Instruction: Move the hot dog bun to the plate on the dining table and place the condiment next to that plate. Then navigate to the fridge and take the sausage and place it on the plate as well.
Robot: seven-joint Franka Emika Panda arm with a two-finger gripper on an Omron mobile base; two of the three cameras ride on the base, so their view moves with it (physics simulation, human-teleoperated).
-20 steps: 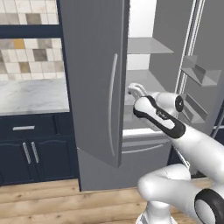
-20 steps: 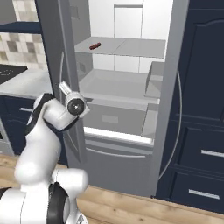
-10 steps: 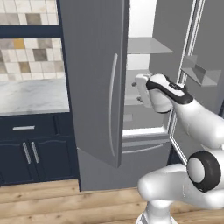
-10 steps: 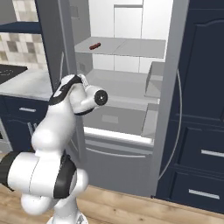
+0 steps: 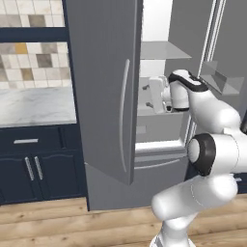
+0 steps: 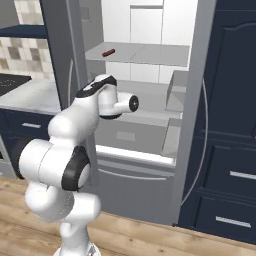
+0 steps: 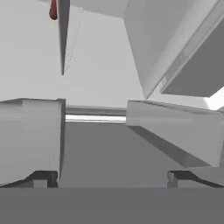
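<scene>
The fridge (image 5: pixel 103 96) stands with both doors swung wide, white shelves showing inside (image 6: pixel 150 65). The sausage (image 6: pixel 108 52), short and dark red-brown, lies on the upper shelf at its left. In the hand view the sausage (image 7: pixel 53 9) sits at the top left edge, far above the tips. My gripper (image 5: pixel 146 95) reaches into the fridge opening at the middle shelf's height, below the sausage's shelf. The gripper (image 7: pixel 113 179) is open, with nothing between its fingertips (image 7: pixel 43 177). The bun, plate, condiment and dining table are out of view.
The open left door (image 5: pixel 120 125) hangs close beside the arm. The right door (image 6: pixel 192 100) carries bins on its inner face. A marble counter (image 5: pixel 34 103) over navy cabinets lies left of the fridge, and tall navy cabinets (image 6: pixel 230 150) stand to its right.
The arm has lifted and folded, and the hand has turned from pointing up and left to pointing left across the fridge opening at middle-shelf height. The sausage has not moved.
</scene>
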